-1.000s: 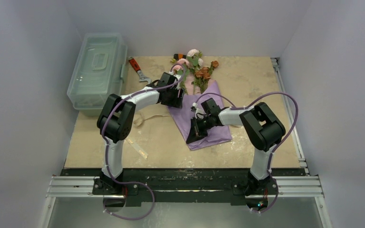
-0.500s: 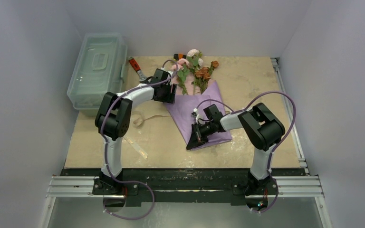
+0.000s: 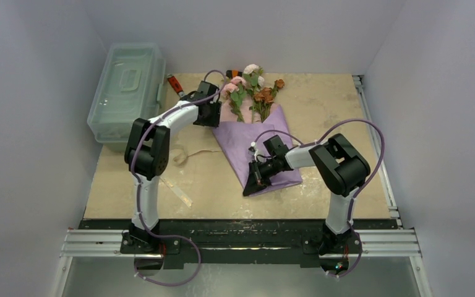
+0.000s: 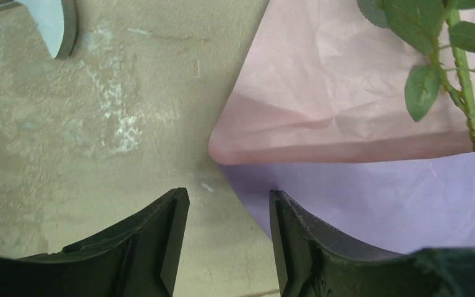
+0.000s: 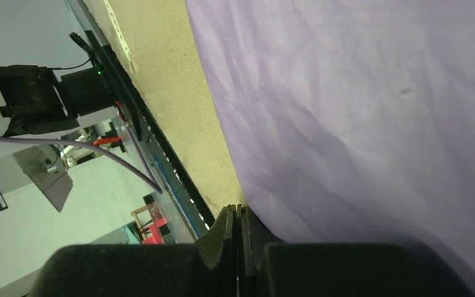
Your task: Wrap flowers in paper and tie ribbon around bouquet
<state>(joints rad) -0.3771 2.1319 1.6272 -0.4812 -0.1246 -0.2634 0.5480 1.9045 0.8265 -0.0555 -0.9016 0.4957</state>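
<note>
left fingers parted over beige table at paper edge; white walls

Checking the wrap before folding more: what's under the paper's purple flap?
The stems of the flowers run under the paper; their lower ends are covered. Blooms and leaves stick out beyond it.

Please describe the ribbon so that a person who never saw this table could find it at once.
On the beige table, find the large lilac paper in the middle. Just left of it lies the ribbon: a narrow cream strip that curls in loops, unlike the straight pale strip nearer the arms.
</note>
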